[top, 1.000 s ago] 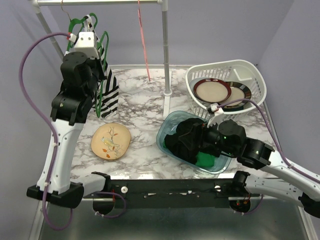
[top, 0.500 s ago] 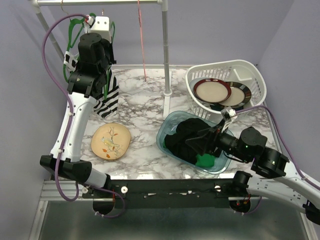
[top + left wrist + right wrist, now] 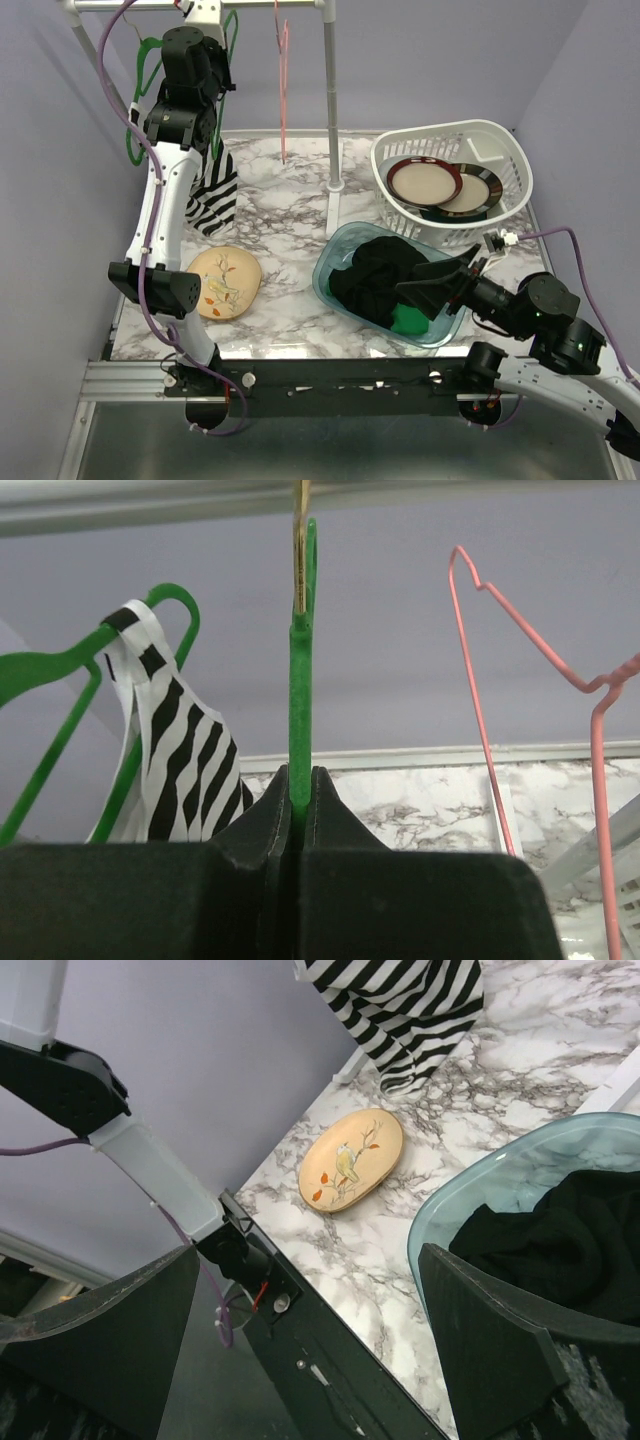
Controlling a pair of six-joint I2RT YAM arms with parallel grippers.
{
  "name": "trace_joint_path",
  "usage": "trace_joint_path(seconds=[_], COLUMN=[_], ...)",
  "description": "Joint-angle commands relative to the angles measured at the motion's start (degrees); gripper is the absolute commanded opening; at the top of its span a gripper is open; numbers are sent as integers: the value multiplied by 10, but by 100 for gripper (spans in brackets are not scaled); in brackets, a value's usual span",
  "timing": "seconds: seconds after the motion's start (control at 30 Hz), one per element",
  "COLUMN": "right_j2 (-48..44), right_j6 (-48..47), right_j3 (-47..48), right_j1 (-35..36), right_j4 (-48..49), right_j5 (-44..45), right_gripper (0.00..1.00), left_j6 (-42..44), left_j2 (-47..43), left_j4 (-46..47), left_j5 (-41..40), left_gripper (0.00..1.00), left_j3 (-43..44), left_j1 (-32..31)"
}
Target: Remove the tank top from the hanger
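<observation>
1. Clearly, the black-and-white striped tank top [image 3: 185, 750] is not off yet. At the left of the left wrist view its strap loops over a curved green plastic hanger arm [image 3: 40, 668], so the cloth hangs toward the marble table [image 3: 290, 210].
2. At centre, the left gripper [image 3: 300, 780] is clamped on an upright green hanger neck [image 3: 300, 680] just under the grey metal rail [image 3: 150, 505], likely to steady or lift it. Whether neck and arm are one hanger I cannot tell.
3. Right of it, a thin pink wire hanger [image 3: 480, 705] hangs bare.
4. At the lower right of the top view, the right gripper [image 3: 420, 292] hovers spread wide, holding nothing, near the translucent blue tub [image 3: 322, 272] of dark cloth, well away from the tank top.
</observation>
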Motion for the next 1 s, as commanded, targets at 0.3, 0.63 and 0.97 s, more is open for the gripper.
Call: trace_joint_path(seconds=[0.3,0.63,0.97], right_j2=[12,5,34], right_j6=[9,14,-9], right_j3=[3,5,17], right_j1=[-1,-1,-1], right_j4=[1,4,10], right_j5=[7,1,-19], right_gripper=[99,99,99], left_j6=[-8,-55,-52], left_j2=[-8,-75,-216], left_j4=[-50,-118,-75], left_j5=[29,67,-36], left_gripper=[24,82,84], left_j3=[-7,15,-97], left_j1=[0,-1,0])
